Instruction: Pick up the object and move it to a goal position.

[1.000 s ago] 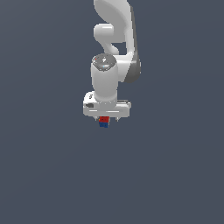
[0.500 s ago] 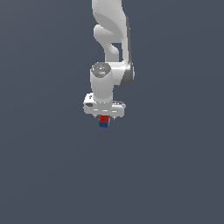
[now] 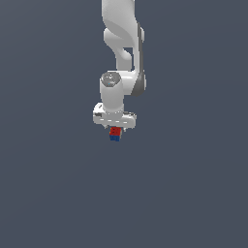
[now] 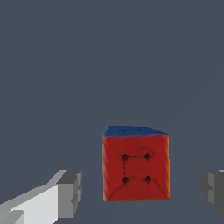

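The object (image 3: 115, 134) is a tiny block, red on its upper half and blue on its lower half. In the exterior view it sits right under the white gripper (image 3: 115, 129) at the end of the arm, which points straight down. In the wrist view the object (image 4: 135, 168) shows its red face with blue at the far edge. It lies between the two grey fingertips (image 4: 70, 192), with a clear gap on each side. The gripper is open around the object and does not touch it.
A plain dark grey surface (image 3: 193, 193) fills both views. The white arm (image 3: 123, 43) rises from the gripper to the top of the exterior view. Nothing else shows.
The upper arm links have shifted slightly toward the exterior view's left. The gripper and the object stay at almost the same spot.
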Controlling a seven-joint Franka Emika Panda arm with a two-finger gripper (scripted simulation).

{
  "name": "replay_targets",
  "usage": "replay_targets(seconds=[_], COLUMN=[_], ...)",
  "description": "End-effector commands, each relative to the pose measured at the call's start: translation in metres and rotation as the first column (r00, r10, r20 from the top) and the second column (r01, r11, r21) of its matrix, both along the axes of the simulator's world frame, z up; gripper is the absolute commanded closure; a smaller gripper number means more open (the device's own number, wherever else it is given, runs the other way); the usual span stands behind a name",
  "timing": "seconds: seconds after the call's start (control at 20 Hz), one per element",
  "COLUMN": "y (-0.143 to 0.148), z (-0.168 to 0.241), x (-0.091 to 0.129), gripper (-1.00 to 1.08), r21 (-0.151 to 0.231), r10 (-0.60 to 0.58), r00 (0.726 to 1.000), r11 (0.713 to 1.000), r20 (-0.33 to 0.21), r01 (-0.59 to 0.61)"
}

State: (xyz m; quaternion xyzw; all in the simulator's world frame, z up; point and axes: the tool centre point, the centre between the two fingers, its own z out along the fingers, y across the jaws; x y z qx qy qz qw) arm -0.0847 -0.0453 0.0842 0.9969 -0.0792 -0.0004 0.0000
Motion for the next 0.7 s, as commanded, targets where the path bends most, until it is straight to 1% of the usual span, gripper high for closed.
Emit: replay_targets(seconds=[0.0, 0.25, 0.65], y=[0.0, 0.0, 0.0], z=[0.0, -0.008, -0.042], x=[0.0, 0.0, -0.002], gripper=[-0.92, -0.92, -0.92], r21=[0.0, 0.0, 0.0], r10=[0.0, 0.0, -0.001], r00=[1.0, 1.0, 1.0], r11=[1.0, 1.0, 1.0], r20=[0.0, 0.0, 0.0], r01=[0.0, 0.0, 0.001])
